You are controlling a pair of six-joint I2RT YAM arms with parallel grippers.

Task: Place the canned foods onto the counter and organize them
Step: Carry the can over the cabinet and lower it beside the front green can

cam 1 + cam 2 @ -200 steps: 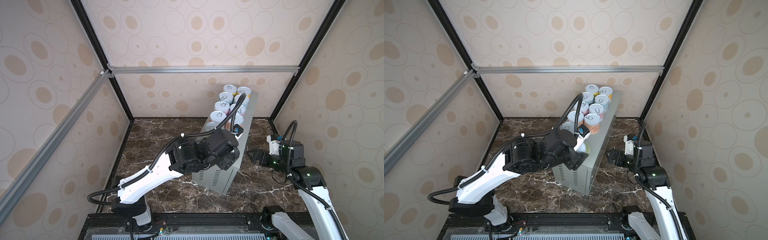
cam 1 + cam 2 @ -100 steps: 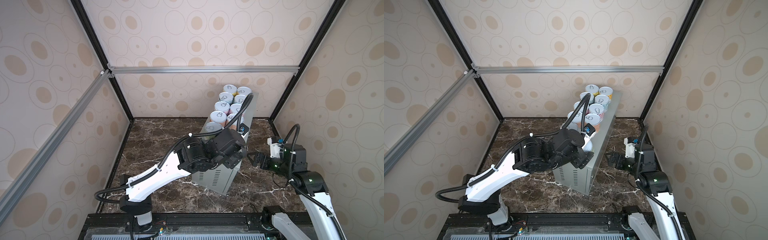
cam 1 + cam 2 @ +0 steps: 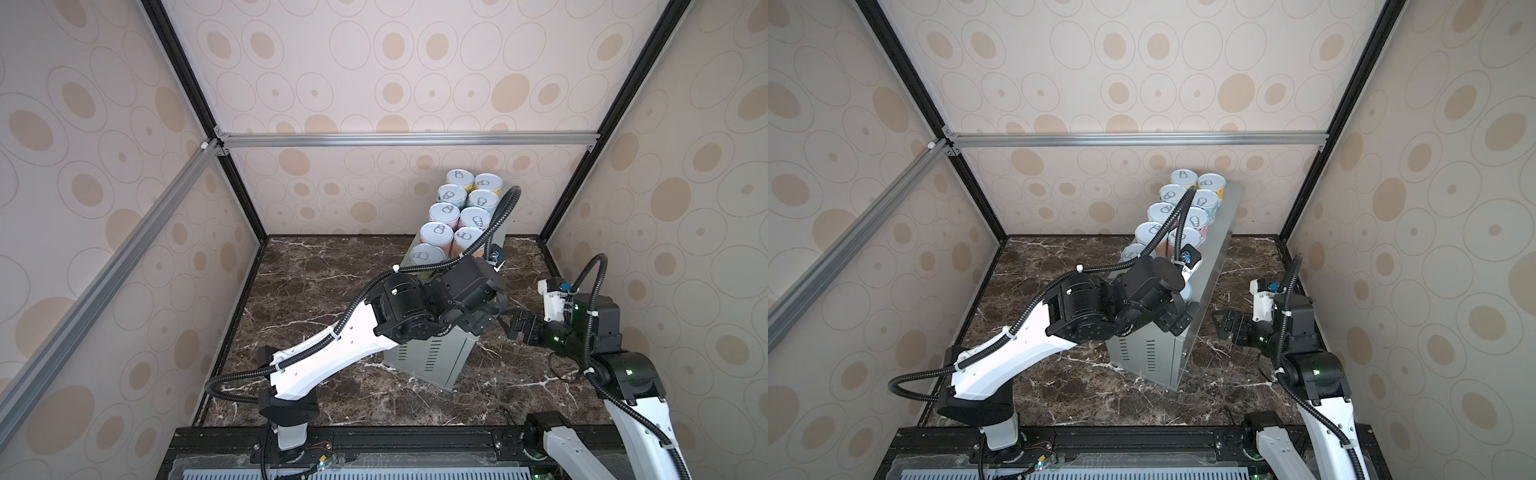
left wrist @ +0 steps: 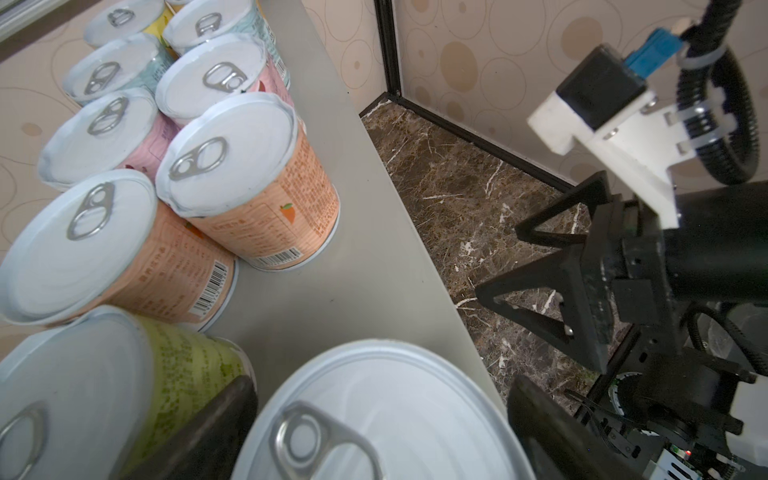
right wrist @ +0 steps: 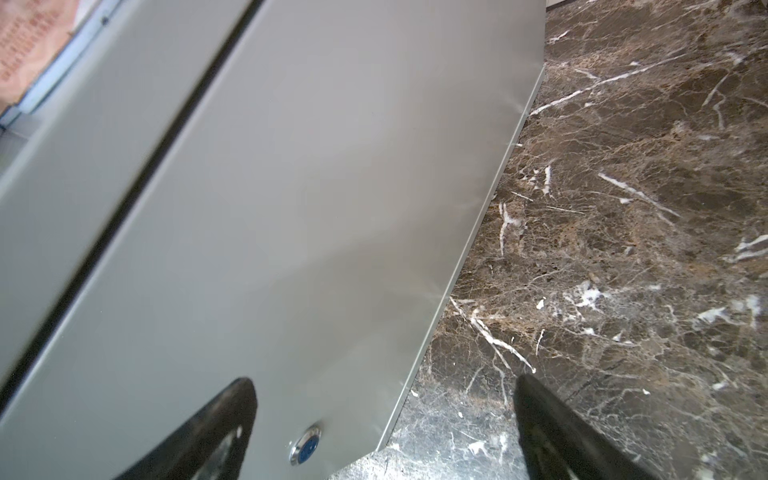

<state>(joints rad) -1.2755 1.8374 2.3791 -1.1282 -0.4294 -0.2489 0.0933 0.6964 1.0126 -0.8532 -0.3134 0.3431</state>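
Ten cans [image 4: 228, 166] are stood in two rows on the counter [image 4: 332, 291]; the nearest can [image 4: 415, 374], close to its edge, is straddled by the left pincer [image 4: 380, 388], spread wide. If that pincer is lifted askew, this can or the green can [image 4: 178, 374] beside it could be dragged over by a finger [image 4: 208, 428]. The right pincer [image 4: 498, 261], wide and empty, is held alongside

Counter [image 3: 432, 357] sits on the marble surface [image 3: 332, 266] toward its back-right corner, running front to back. The canned foods [image 3: 449, 212] stand in two rows along the counter's left edge. The front-most can [image 4: 374, 415] is between the left gripper [image 4: 380, 386] fingers, and the right gripper [image 3: 1221, 324] is just off the counter's right side.
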